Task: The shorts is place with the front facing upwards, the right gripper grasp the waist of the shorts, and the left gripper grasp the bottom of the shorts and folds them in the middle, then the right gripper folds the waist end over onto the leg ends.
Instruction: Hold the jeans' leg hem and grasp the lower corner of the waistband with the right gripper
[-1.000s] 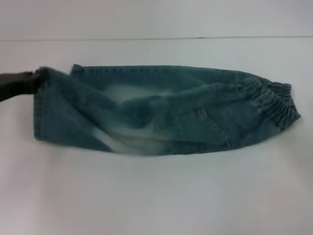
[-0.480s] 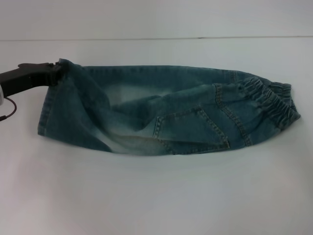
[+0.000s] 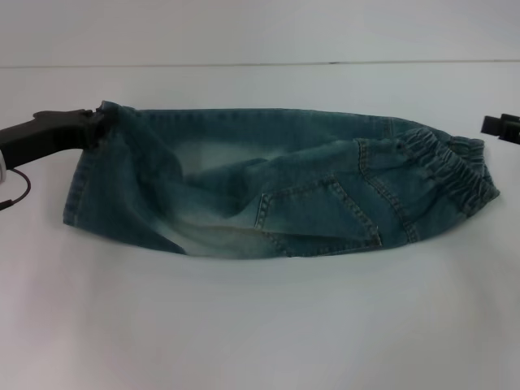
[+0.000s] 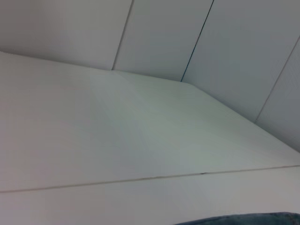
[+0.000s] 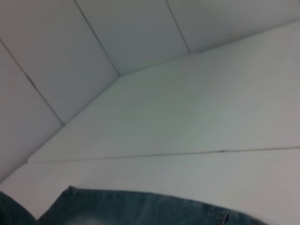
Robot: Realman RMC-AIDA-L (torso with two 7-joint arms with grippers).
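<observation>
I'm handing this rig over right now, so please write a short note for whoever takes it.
Left gripper: at the far corner of the leg end, shut, holding the denim.
Right gripper: just in view at the right edge, beside the waist, apart from it.
Shorts: lying lengthwise on the white table, leg ends to the robot's left, elastic waist to its right.
Done: the lengthwise fold in the middle looks made.
Left: right gripper takes the waist and folds it over onto the leg ends.
</observation>
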